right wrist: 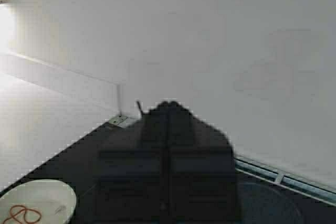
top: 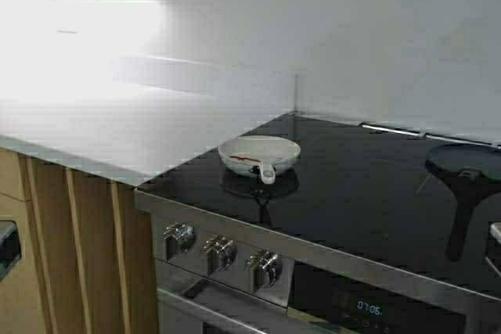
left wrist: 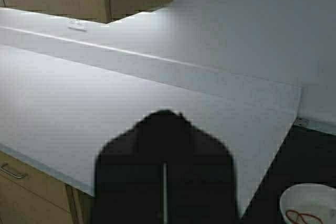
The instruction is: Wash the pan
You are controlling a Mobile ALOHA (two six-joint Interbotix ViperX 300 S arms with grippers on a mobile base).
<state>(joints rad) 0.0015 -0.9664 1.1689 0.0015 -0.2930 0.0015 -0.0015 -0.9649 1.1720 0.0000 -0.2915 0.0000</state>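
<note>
One pan sits at the hob's front-left corner in the high view, stub handle toward the knobs, a dark frying pan well apart to the right; only a bit of each arm shows there, at the side edges. From the left wrist, the left gripper hangs over the counter, fingers pressed together, pan at the frame's corner. From the right wrist, the right gripper is likewise closed above the hob. The short, smooth handle could slip from a pinch, probably tipping the pan.
</note>
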